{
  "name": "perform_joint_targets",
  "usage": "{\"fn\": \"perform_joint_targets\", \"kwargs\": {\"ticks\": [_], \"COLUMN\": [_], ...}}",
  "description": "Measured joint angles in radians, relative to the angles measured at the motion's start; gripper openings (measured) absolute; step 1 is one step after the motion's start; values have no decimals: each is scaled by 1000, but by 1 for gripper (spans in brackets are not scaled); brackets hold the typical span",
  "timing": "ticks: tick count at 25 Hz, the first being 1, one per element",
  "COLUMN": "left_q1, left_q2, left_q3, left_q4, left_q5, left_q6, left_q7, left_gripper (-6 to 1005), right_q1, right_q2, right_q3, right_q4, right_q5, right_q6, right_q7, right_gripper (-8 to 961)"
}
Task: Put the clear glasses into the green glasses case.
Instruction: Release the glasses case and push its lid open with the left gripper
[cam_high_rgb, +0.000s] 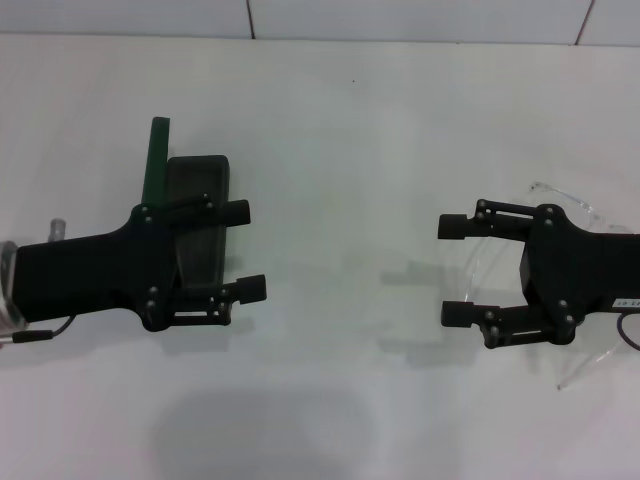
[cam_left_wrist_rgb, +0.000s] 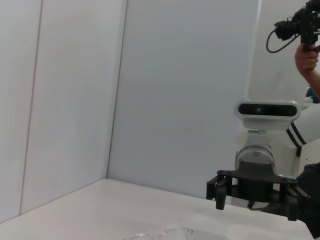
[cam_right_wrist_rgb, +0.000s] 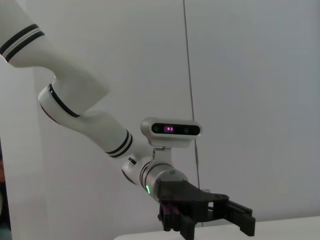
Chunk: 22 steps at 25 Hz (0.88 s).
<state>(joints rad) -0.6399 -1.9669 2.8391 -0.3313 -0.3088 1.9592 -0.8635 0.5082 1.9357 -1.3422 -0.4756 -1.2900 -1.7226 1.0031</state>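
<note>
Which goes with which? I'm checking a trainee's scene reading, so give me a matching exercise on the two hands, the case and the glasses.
Things:
1. left hand
2. right hand
3. green glasses case
4. clear glasses

Descriptions:
A. transparent, lying on the white table, partly under an arm
B. fingers open, above the glasses
C. lid standing open, dark lining showing
D. fingers open, above the case

Pairs: 1-D, 2-B, 3-C, 4-A
</note>
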Motion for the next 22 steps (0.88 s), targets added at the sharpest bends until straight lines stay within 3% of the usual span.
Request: {"fn": "perform_joint_targets", "kwargs": {"ticks": [12, 15, 18, 22], "left_q1": [5, -5, -29, -62], "left_q2": [-1, -3, -4, 1], "left_q3": [1, 3, 4, 5], "left_q4": [-6, -57, -148, -263], "left_q5": [-26, -84, -162, -171], "left_q6": [-4, -19, -76, -105], "left_q7": [-39, -157, -378, -600], "left_gripper": [880, 880, 880, 880], "right_q1": [-12, -13, -13, -13], "right_q2": [6, 8, 8, 7], "right_q3": [-1, 0, 0, 0], "right_q4": [1, -1, -1, -1], "right_q5": [0, 0, 0, 0], "right_q6": [-3, -5, -7, -8], "right_q7": [0, 0, 0, 0], "right_gripper": [824, 825, 825, 825]}}
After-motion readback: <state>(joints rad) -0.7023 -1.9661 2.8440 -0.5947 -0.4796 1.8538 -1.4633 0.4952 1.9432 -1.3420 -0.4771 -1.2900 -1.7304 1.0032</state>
